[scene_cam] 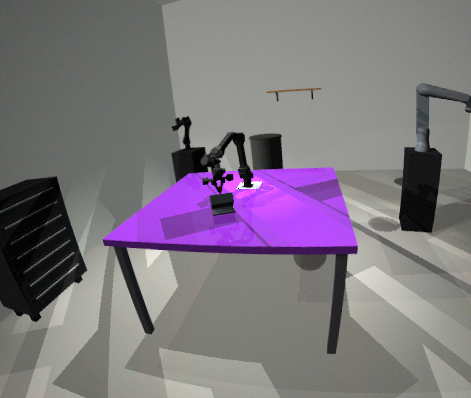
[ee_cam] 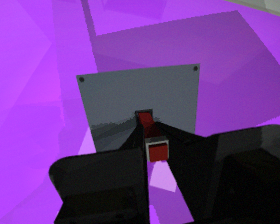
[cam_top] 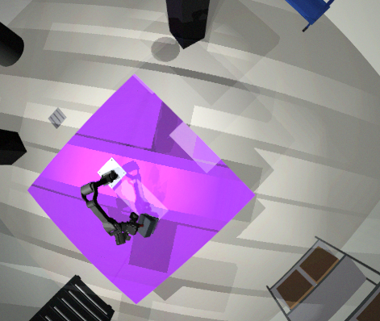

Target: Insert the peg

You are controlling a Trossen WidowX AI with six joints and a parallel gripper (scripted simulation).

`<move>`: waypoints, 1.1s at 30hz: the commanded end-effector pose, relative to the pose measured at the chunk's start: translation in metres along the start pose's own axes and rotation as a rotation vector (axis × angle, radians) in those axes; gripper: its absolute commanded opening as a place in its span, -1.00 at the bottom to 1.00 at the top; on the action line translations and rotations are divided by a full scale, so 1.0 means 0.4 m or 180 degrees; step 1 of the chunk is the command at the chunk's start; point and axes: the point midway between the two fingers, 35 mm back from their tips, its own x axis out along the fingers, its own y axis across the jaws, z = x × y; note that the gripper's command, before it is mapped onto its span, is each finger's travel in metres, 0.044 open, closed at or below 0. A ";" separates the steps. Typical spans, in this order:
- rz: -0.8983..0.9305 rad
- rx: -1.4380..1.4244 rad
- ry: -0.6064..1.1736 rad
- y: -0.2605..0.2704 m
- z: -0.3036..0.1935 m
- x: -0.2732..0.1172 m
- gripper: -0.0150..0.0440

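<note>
Between the near fingertips, the gripper (cam_top: 137,228) (scene_cam: 219,186) (ee_cam: 148,127) pinches the peg (ee_cam: 158,152), red, flat-sided, its squarish top framed by a pale rim. Farther along, its long axis runs away from the wrist view, slightly leftward, its far end pointing at and overlapping the square hole (ee_cam: 139,113) in the grey panel (cam_top: 148,226) (scene_cam: 221,201) (ee_cam: 141,90); how deep it sits, I cannot tell.

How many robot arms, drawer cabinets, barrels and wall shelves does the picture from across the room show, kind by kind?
Robot arms: 3
Drawer cabinets: 1
Barrels: 1
Wall shelves: 1
Total: 6
</note>
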 end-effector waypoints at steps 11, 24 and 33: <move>-0.0009 0.0015 -0.0001 -0.001 0.000 0.019 -0.49; 0.0002 0.0000 0.0000 0.000 0.000 0.019 -0.49; 0.0002 0.0000 0.0000 0.000 0.000 0.019 0.31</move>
